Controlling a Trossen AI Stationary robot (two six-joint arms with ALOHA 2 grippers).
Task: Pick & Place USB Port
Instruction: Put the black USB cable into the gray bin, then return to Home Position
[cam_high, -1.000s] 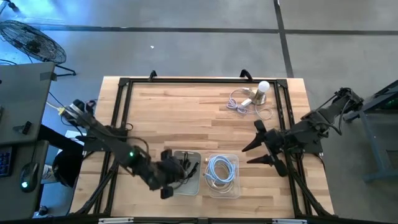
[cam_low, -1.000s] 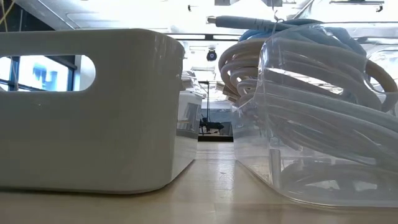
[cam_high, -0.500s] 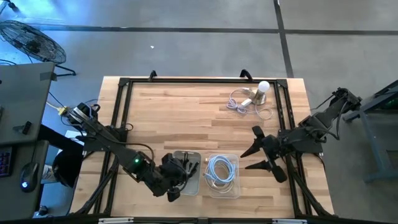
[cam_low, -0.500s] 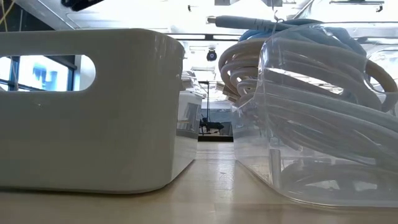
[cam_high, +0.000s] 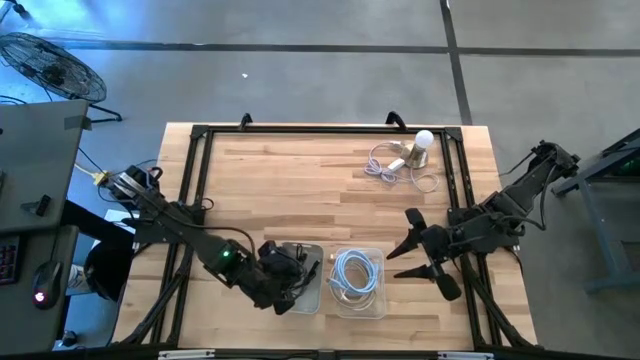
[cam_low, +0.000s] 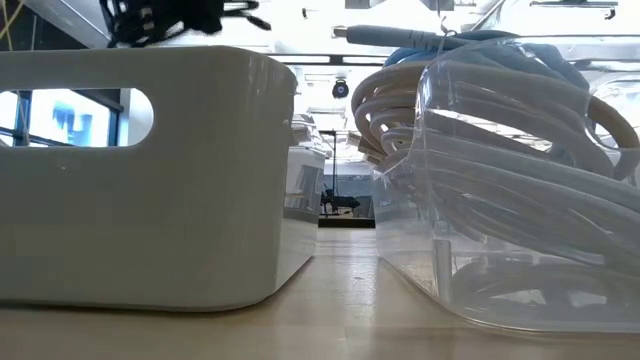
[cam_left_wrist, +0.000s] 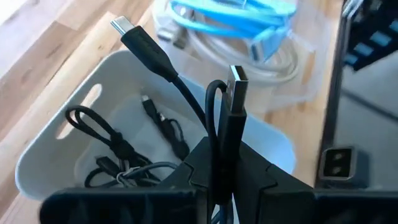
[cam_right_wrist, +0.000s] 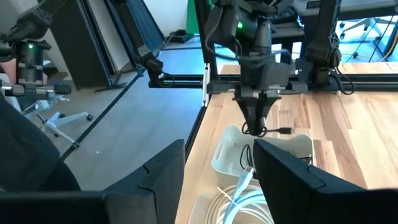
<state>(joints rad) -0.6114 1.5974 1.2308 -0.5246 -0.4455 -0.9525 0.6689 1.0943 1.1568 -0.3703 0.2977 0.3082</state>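
left end effector (cam_left_wrist: 227, 165) has moved over the rounded white bin (cam_left_wrist: 56, 146), pinching a glossy black cable (cam_left_wrist: 163, 62).

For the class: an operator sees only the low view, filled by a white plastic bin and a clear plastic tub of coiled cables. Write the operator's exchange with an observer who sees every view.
Operator: What is that dark shape above the bin?
Observer: The left gripper, shut on a black USB cable.
Operator: Is the white plastic bin empty?
Observer: No, thin black cables lie inside.
Operator: Where is the right gripper?
Observer: The right gripper is open over bare wood, right of the clear plastic tub.
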